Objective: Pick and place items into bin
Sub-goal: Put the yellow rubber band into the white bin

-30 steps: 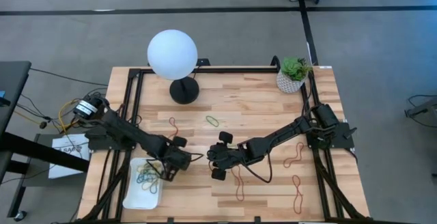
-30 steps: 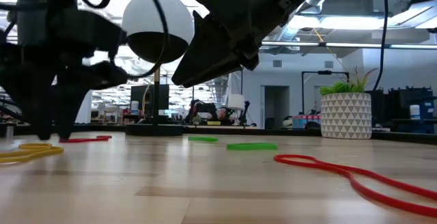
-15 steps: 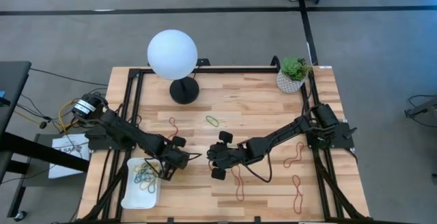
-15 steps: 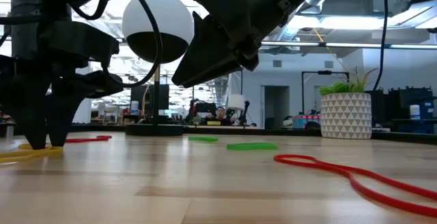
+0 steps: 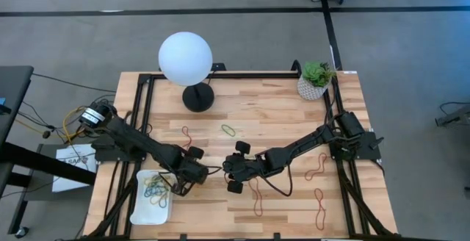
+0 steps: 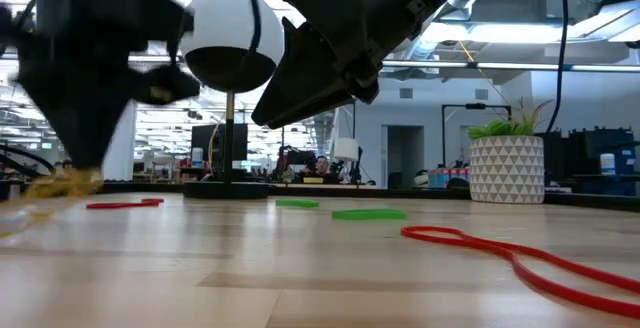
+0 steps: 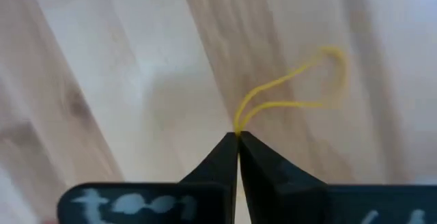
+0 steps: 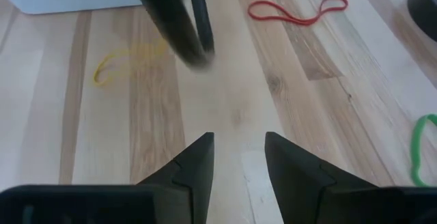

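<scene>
Nearest the front edge of the bench [image 5: 294,211] lie red bands [image 5: 320,205], untouched, with the bin [image 5: 139,210] at the front left, already carrying a tangle of blue-grey, green and yellow bands. Just beside the bin's right rim, the left hand [image 7: 237,136] is pinched shut on a yellow band [image 7: 290,94]; the loop trails out from the fingertips over bare wood, so it looks freshly caught and ready to be lifted and carried the short way over the rim. A thin band needs exactly such a low, tight pinch or it slips free. Close to it, at mid-bench, the right hand [image 8: 237,149] waits with its fingers spread and nothing between them, kept just clear of the left hand's work. Farther back lie a red band [image 5: 186,136] and a green band [image 5: 230,130], then the lamp [image 5: 186,59] and plant [image 5: 316,78] along the far edge.
</scene>
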You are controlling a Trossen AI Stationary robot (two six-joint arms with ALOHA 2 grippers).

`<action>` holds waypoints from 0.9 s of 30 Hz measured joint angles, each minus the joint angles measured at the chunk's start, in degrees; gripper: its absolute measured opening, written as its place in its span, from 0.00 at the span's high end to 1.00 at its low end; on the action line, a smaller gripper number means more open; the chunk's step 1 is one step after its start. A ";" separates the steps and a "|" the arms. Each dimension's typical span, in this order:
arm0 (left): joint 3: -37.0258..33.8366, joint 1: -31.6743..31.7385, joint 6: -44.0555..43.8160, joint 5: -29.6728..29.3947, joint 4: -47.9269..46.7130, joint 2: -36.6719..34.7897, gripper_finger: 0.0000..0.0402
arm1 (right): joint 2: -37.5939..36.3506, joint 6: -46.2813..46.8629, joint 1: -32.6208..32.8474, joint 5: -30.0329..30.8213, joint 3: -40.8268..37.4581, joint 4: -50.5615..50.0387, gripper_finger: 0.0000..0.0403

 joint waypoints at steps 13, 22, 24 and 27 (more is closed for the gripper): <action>29.14 -13.03 -23.12 0.80 -38.89 -2.78 1.00 | 0.00 -0.02 0.11 -0.01 -0.02 -0.81 0.69; 13.53 -30.86 -50.54 -13.09 -36.71 -8.33 1.00 | 0.00 -0.02 0.44 -0.03 -0.02 -0.83 0.69; 8.27 -33.29 -56.46 -11.94 -33.32 -10.10 1.00 | 0.00 0.00 0.44 -0.04 -0.02 -0.82 0.69; 1.14 -35.93 -63.02 -12.10 -24.77 -12.78 1.00 | 0.00 0.00 0.38 -0.04 -0.02 -0.79 0.69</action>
